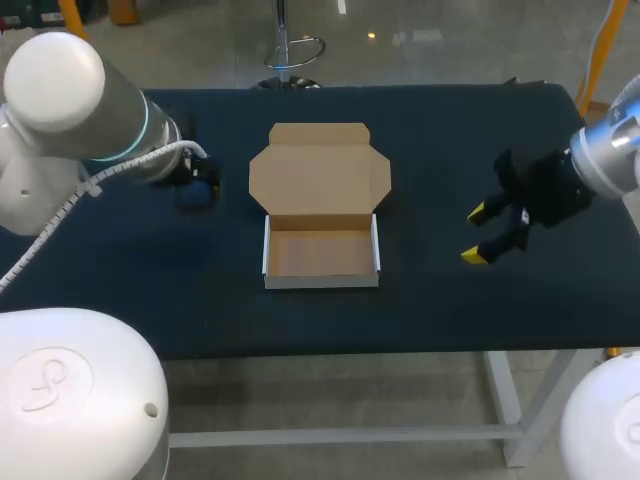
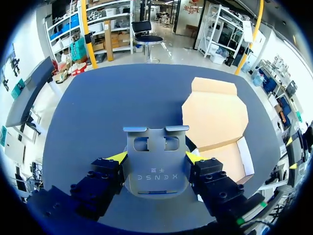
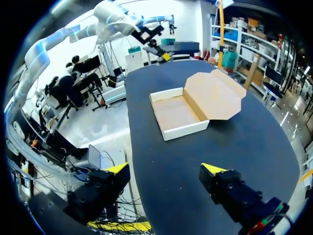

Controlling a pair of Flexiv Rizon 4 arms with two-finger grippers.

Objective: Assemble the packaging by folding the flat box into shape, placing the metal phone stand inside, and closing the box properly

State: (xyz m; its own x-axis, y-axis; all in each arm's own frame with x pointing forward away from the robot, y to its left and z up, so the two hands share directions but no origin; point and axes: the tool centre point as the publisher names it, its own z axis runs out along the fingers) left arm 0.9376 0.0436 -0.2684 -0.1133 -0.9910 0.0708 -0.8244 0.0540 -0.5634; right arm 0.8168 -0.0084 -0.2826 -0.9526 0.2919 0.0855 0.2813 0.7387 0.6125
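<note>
The left gripper (image 2: 156,157) is over the left part of the table (image 1: 450,300), nearer the far edge than the near one. It is pinching the metal phone stand (image 2: 155,169), with a yellow fingertip (image 2: 117,157) pressed against each side of the grey plate. The plate's two hooked tabs and two square cut-outs point ahead of the fingers. From the head camera the left arm (image 1: 90,100) covers most of that gripper and part of the stand. The stand is held up above the dark blue cloth.

To the right, apart from the stand, the box (image 1: 320,210) sits at the middle of the table, already folded into shape. Its shallow tray (image 1: 320,255), white on the outer walls and brown inside, lies toward the near edge. The lid (image 1: 320,170) is thrown open and lies flat toward the far edge with its flaps spread out.

Further right, close to the right edge, the right gripper (image 1: 477,234) hovers above the cloth. Its fingers are spread wide with only cloth showing between them, and the box lies ahead of it, well apart.
</note>
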